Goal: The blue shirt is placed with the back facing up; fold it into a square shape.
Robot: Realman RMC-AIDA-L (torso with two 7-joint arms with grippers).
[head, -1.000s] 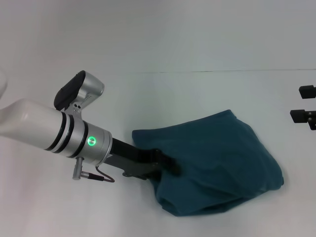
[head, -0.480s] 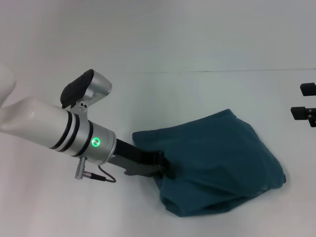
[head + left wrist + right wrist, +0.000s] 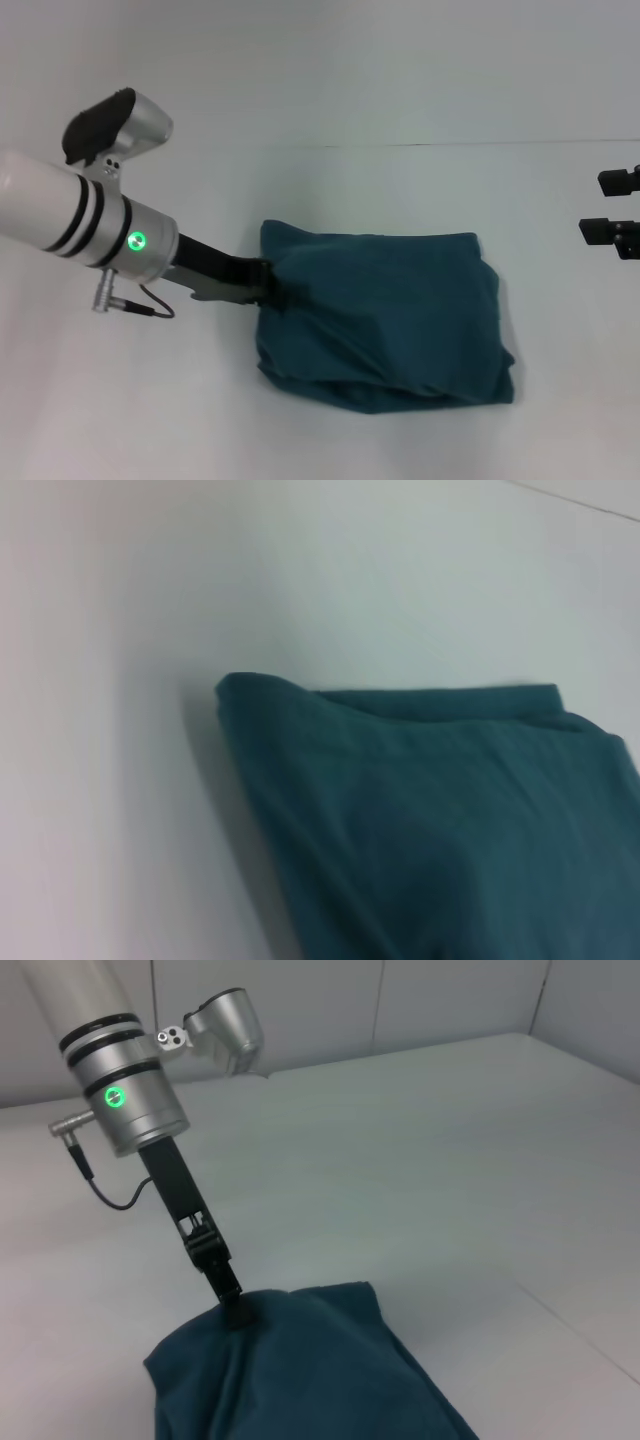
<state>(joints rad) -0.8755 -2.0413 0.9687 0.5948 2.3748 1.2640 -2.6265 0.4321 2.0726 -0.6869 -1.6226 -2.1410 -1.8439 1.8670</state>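
The blue shirt [image 3: 400,310] lies on the white table as a folded, roughly square bundle with its plain side up; it also fills much of the left wrist view [image 3: 450,820]. My left gripper [image 3: 283,292] reaches in from the left and is shut on the shirt's left edge. The right wrist view shows the same pinch, with the left gripper [image 3: 235,1310] biting the far edge of the shirt [image 3: 300,1380]. My right gripper [image 3: 612,207] is parked at the far right edge, open and well away from the fabric.
The white table [image 3: 330,190] runs all around the shirt. Its back edge [image 3: 450,146] shows as a thin line behind the shirt. A cable [image 3: 150,308] loops under my left wrist.
My left gripper has pulled back to the left, dragging the shirt's edge with it. The bundle has shifted left and flattened into a squarer shape. The right arm has moved slightly to the left.
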